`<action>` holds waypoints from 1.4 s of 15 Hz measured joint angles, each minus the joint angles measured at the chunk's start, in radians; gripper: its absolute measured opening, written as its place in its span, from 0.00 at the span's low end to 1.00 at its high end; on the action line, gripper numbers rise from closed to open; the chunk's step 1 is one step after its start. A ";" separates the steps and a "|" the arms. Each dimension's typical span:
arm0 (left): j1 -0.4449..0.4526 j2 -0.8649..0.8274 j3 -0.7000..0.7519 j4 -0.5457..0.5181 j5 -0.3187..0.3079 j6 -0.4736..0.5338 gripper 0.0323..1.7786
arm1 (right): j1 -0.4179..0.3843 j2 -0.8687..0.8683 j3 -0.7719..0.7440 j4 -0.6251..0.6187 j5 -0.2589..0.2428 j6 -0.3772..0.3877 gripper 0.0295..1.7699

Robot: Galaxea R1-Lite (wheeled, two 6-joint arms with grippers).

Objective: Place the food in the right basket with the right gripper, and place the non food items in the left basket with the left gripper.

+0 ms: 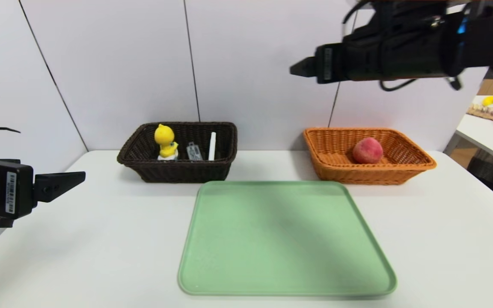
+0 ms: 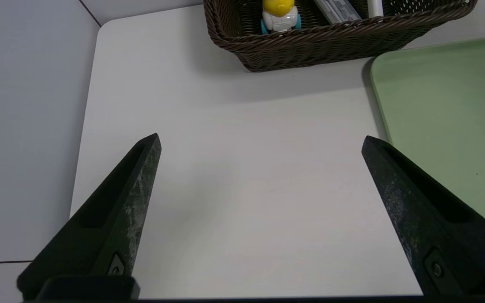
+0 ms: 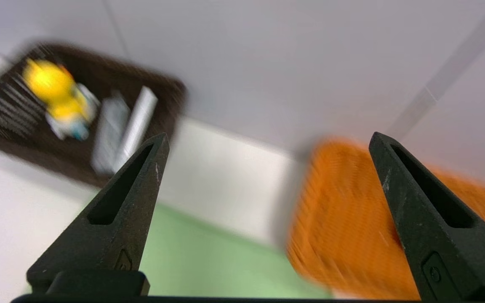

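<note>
Fingers of the right gripper (image 3: 269, 136), spread wide, nothing held, raised above the table; left gripper (image 2: 261, 136) likewise, parked at the left. Green tray (image 1: 287, 239), bare, on white table (image 1: 135, 239). Peach (image 1: 367, 150), round, mottled red, contained in orange wicker basket (image 1: 370, 173). Duck toy (image 1: 165, 139), grey case (image 1: 194, 152), white pen (image 1: 212, 146) held in dark basket (image 1: 182, 173); the toy's blue wheels shown by the left wrist view, hidden from the head view. Pale panelled wall (image 1: 255, 64) behind.

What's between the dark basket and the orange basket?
Between the dark basket and the orange basket, the head view shows only bare white table.
</note>
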 joint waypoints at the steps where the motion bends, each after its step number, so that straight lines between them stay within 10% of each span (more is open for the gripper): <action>1: 0.000 0.003 -0.004 0.000 -0.001 0.003 0.95 | -0.047 -0.048 0.012 0.123 0.010 0.000 0.93; 8: 0.036 -0.060 0.002 0.057 0.010 0.026 0.95 | -0.277 -0.258 0.129 0.759 0.019 0.003 0.95; 21: 0.238 -0.446 0.188 0.063 0.011 0.033 0.95 | -0.512 -0.887 0.683 0.676 0.042 0.002 0.96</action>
